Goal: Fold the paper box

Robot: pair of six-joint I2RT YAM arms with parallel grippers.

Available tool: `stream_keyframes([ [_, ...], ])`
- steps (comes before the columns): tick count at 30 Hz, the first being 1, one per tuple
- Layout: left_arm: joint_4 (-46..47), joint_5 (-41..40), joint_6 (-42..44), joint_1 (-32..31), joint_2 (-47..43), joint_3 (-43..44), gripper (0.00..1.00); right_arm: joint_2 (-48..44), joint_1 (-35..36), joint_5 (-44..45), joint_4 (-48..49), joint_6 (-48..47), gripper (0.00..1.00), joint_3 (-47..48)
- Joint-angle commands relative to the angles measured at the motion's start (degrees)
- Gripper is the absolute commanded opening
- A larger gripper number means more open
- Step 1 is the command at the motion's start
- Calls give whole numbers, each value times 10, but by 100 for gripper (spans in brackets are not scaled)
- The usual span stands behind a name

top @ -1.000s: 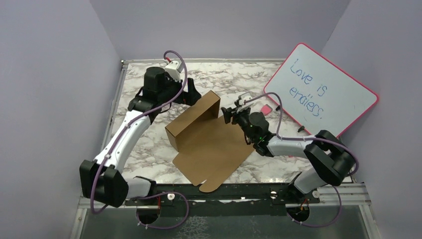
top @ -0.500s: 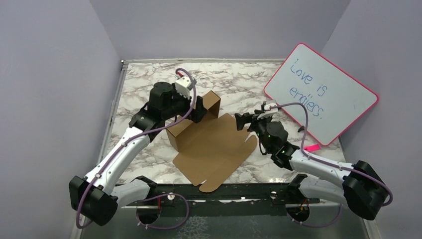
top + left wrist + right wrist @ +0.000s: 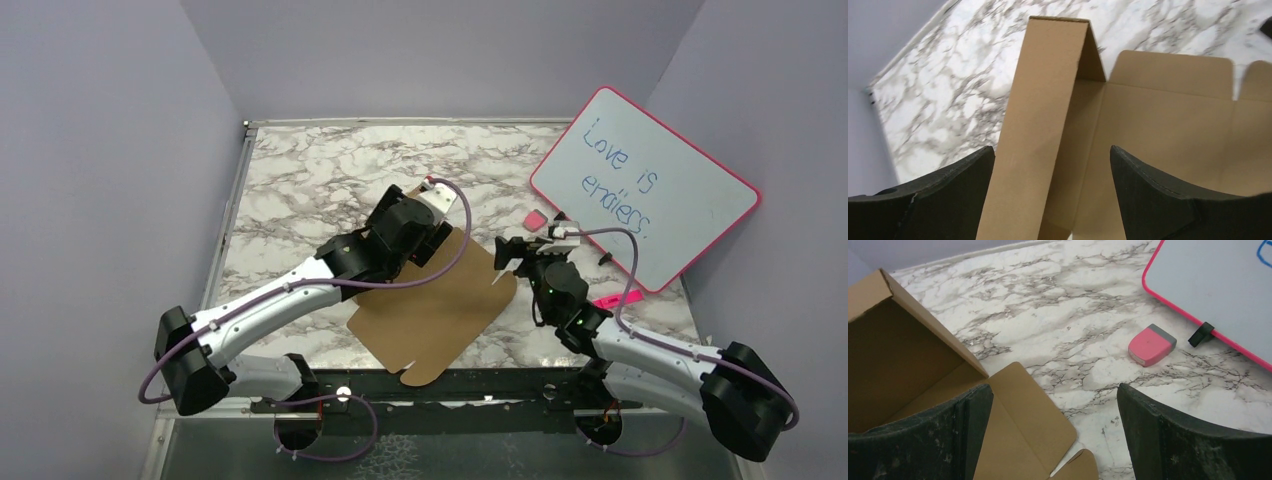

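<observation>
The paper box (image 3: 440,300) lies half-formed on the marble table (image 3: 300,170), left of the whiteboard (image 3: 645,190), with one side wall (image 3: 1043,100) raised. The left gripper (image 3: 1050,150), spread wide, straddles that wall, probably to fold it inward. The right gripper (image 3: 1053,387), spread and empty, hovers between box and whiteboard. A second ago the left arm was beyond the box, farther left of the whiteboard.
</observation>
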Motion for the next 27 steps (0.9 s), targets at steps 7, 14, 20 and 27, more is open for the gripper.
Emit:
stream_keyframes([
  [7,-26,-259,70,-61,115,43,78,-62,-1,74,1,-4,100,-23],
  [14,-24,-357,102,-65,181,48,68,-78,-2,80,1,-14,100,-25],
  [20,-13,-393,120,-65,209,51,54,-86,-2,77,-1,-14,100,-28],
  [27,-2,-382,124,-55,189,63,13,-119,-2,82,-6,-18,100,-35],
])
